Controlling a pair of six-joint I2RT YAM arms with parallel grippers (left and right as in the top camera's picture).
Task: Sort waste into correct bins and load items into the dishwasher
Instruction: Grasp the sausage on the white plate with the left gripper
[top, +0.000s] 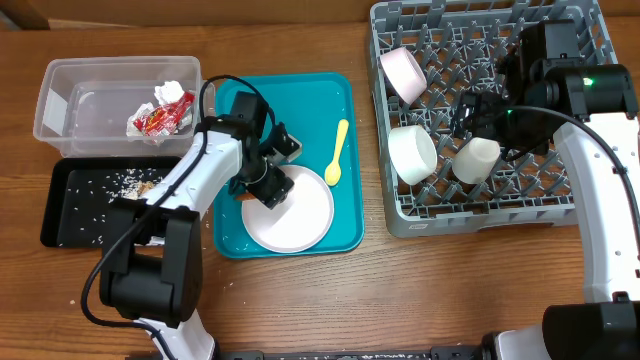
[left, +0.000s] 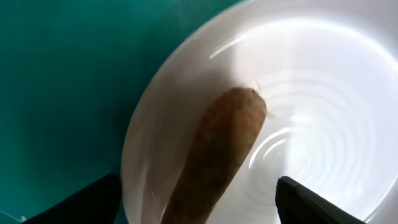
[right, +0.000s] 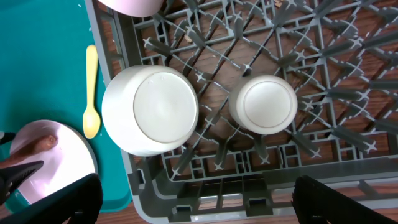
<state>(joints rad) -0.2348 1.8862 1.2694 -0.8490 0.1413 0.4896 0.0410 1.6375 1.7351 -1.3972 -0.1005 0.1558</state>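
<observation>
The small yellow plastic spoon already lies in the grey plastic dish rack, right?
No. The small yellow plastic spoon lies on the teal serving tray, beside the round white plate, not in the grey plastic dish rack; the overhead view shows it.

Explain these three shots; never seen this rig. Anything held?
Two robot arms at a table, each with a two-finger gripper. The wide picture is from overhead; the other two from wrist cameras. On the table: a teal tray with a plate and spoon, a rack holding a pink bowl, a white bowl and a cup, a tub with a red wrapper, a black tray. The left gripper straddles a sausage on the plate, open, not gripping. The right gripper hangs open over the rack, empty.
</observation>
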